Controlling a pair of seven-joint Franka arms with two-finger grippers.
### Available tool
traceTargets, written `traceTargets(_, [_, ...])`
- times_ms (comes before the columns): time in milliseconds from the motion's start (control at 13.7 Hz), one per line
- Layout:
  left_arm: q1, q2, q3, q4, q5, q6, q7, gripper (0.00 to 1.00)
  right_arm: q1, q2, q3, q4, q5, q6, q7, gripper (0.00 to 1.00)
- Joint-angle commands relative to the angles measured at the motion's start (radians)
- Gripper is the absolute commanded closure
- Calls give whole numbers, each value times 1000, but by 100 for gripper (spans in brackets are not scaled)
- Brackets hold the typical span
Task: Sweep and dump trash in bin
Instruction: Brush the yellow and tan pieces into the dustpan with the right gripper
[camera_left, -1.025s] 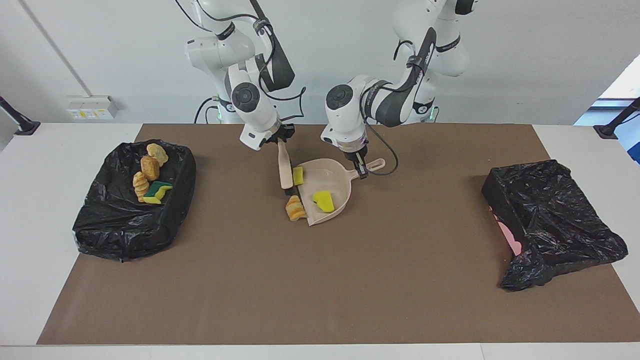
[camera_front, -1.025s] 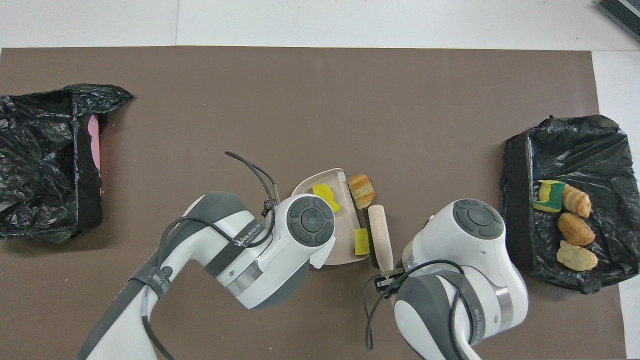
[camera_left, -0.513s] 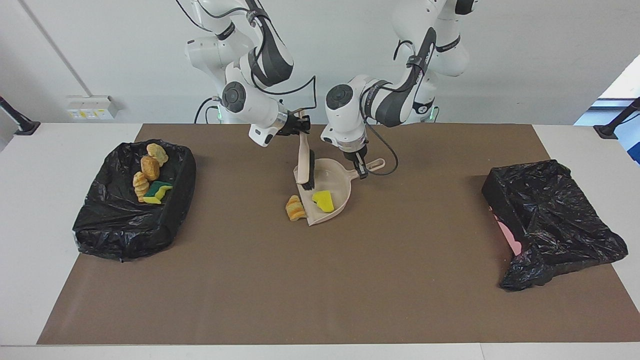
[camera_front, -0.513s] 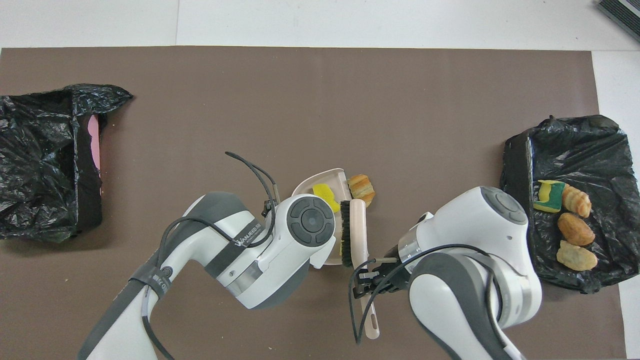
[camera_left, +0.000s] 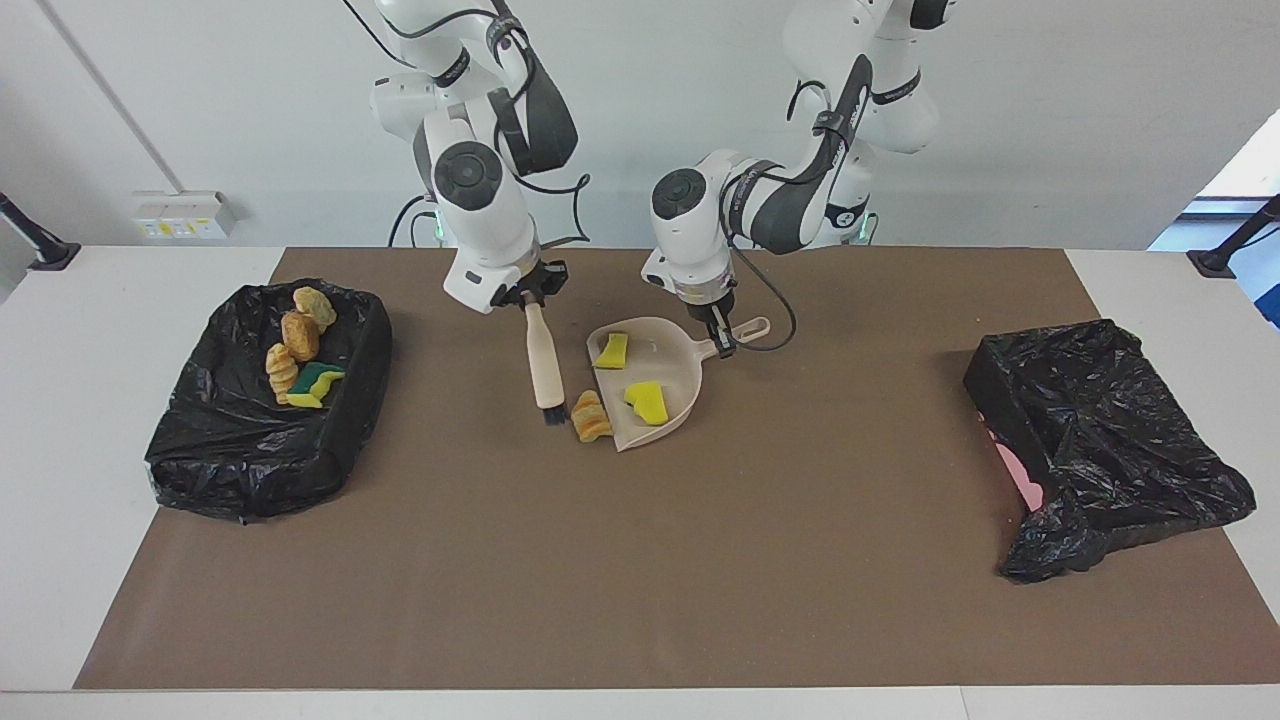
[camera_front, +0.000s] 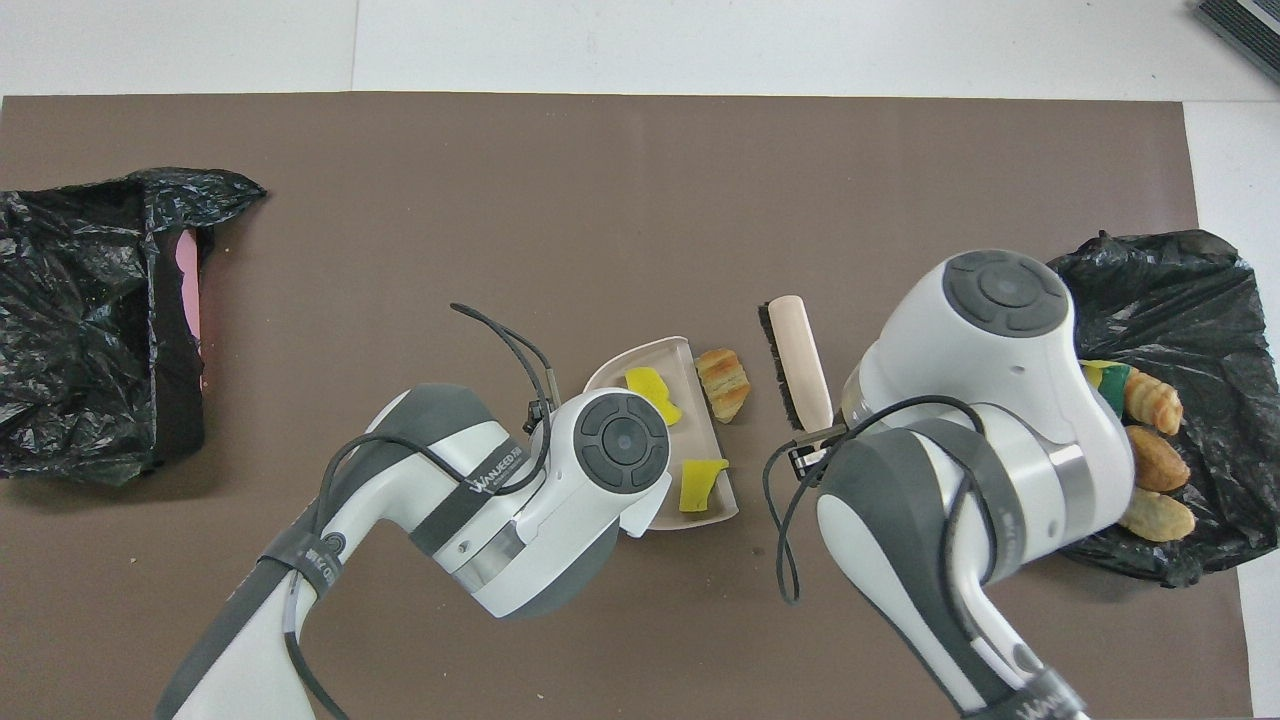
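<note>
Lying crosswise, bread scrap (camera_left: 590, 416) beside dustpan (camera_left: 672, 355)

Facing view gave you high, distant look across table toward both robots; arm bases stood at top, wall at back, whole brown mat (camera_left: 640, 560) in frame. Overhead view sat above robots' end, looked forward and steeply down, closer in; arms entered from bottom, filled lower frame. Views were half turn apart. Both showed you same mat (camera_front: 640, 200), dustpan (camera_left: 665, 345) (camera_front: 640, 362) at centre, black-lined bin (camera_left: 265, 440) (camera_front: 1190, 300) at right arm's end.
</note>
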Motion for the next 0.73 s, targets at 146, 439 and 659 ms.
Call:
traceTargets(146, [-17, -11, 12, -26, 11, 11, -2, 100, 56, 229, 7, 160, -232, 46, 20, 100])
traceTargets(439, [-15, -11, 12, -26, 11, 11, -23, 100, 60, 193, 7, 81, 147, 17, -20, 100])
traceTargets(659, [-14, -11, 10, -26, 10, 12, -28, 100, 49, 158, 7, 39, 382, 28, -45, 100])
